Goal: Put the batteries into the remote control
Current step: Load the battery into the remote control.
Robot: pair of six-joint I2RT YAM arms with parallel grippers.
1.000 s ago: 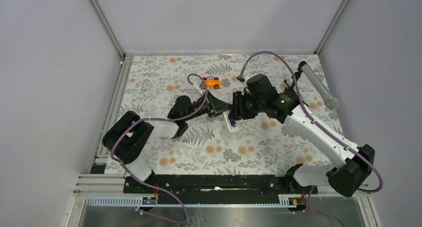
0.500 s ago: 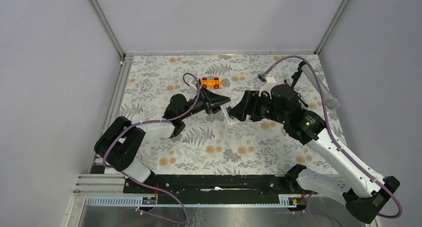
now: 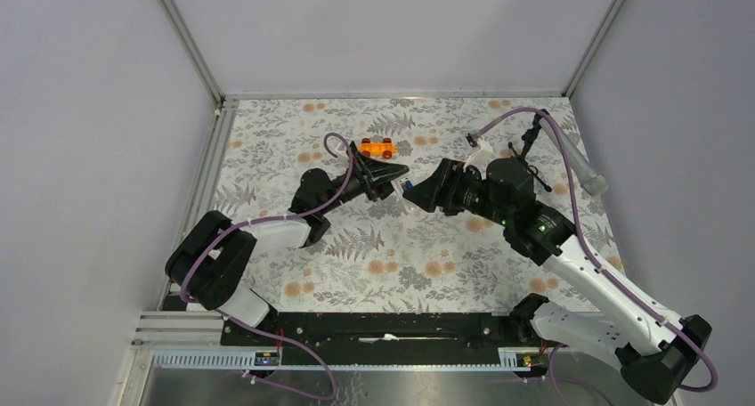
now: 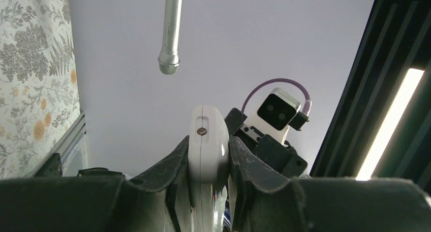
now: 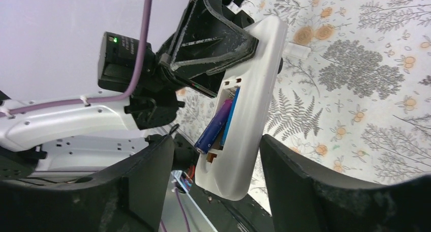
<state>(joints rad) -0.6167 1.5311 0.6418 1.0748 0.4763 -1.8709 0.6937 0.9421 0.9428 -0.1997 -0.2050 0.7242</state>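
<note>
The left gripper [image 3: 390, 176] is clenched on the remote control [image 5: 256, 89], holding it above the table's middle. In the remote's open bay lie the batteries [image 5: 217, 122], the purple one tilted with its free end toward 7 o'clock. The right gripper [image 3: 417, 192] is released, its fingers flanking the remote's 6 o'clock end.

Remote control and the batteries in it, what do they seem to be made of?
Remote control: likely moulded plastic, white and smooth with a soft sheen; its rounded edges and moulded-in bay suggest so. Batteries: probably metal cells in a glossy blue-purple wrap; the nearer one shows a faint sheen, but the wrap hides the casing.
</note>
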